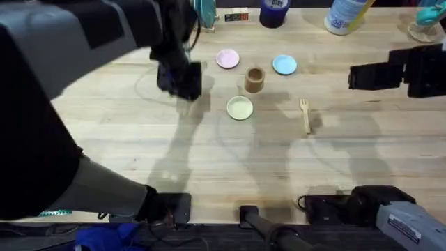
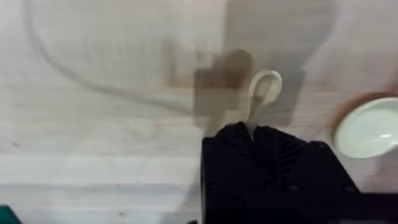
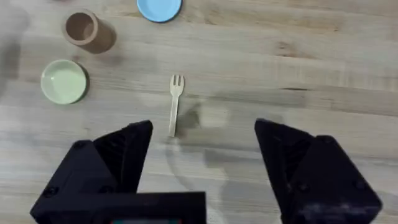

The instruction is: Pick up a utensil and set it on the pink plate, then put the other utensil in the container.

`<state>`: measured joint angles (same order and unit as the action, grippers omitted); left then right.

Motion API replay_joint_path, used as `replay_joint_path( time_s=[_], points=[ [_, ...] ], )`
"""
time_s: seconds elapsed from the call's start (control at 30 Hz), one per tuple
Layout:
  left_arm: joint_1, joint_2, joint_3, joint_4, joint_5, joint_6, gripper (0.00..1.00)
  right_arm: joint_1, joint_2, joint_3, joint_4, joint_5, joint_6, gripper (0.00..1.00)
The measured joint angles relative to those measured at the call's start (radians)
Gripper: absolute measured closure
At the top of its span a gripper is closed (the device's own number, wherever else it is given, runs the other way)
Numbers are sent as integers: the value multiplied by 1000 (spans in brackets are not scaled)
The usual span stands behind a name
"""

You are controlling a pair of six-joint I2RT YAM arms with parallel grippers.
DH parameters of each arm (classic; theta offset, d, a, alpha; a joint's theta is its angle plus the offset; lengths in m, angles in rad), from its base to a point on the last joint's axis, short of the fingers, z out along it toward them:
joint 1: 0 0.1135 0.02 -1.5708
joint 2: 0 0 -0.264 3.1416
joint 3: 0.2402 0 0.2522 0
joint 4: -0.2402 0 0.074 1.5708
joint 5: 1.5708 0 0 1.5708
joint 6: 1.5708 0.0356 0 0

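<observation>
- The wooden spoon is clamped in the left gripper: in the left wrist view its handle runs into the closed black fingers and its rounded bowl end sticks straight out past the fingertips, long axis in line with the gripper.
- The spoon hangs above bare tabletop, to the left of the tan cup; its shadow falls on the wood below it.
- In the overhead view the left gripper sits left of the cup and below-left of the pink plate, not yet over that plate.
- The pink plate lies up and to the left of the cup, near it, with nothing on it.
- The wooden fork lies flat on the tabletop to the right of the cup and a little nearer the arm bases, prongs pointing away from the bases, handle toward them.
- The yellow-green plate lies just below the cup, the blue plate just up and to its right.
- The right gripper hangs over the fork's handle end with its fingers spread wide, holding nothing; it is well right of the cup.
</observation>
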<state>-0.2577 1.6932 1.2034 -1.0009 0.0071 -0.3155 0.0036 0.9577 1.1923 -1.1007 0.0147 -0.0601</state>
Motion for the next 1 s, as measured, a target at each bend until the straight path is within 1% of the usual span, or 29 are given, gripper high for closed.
replay_joint_path(
  time_s=[0.17, 0.27, 0.4, 0.43, 0.47, 0.53, 0.77, 1.0],
  points=[
    [-4, 0, 163, -41, 0, 65, 961, 0, 0, 0, 0, 0, 0, 3],
    [-15, 0, 241, -43, 0, 86, 961, 0, 0, 0, 0, 0, 0, 3],
    [-37, 0, 322, -42, 0, 101, 961, 0, 0, 0, 0, 0, 0, 3],
    [-61, 0, 380, -12, 1, 115, 961, 0, 0, 0, 0, 0, 0, 3],
    [-65, 1, 390, -5, 1, 116, 961, 0, 0, 0, 0, 0, 0, 3],
    [-76, 30, 439, 11, 5, 125, 961, 0, 0, 0, 0, 0, 0, 3],
    [-77, 178, 543, 14, 23, 138, 961, 0, 0, 0, 0, 0, 0, 3],
    [-79, 330, 695, 11, 27, 155, 961, 0, 0, 0, 0, 0, 0, 3]
  ],
)
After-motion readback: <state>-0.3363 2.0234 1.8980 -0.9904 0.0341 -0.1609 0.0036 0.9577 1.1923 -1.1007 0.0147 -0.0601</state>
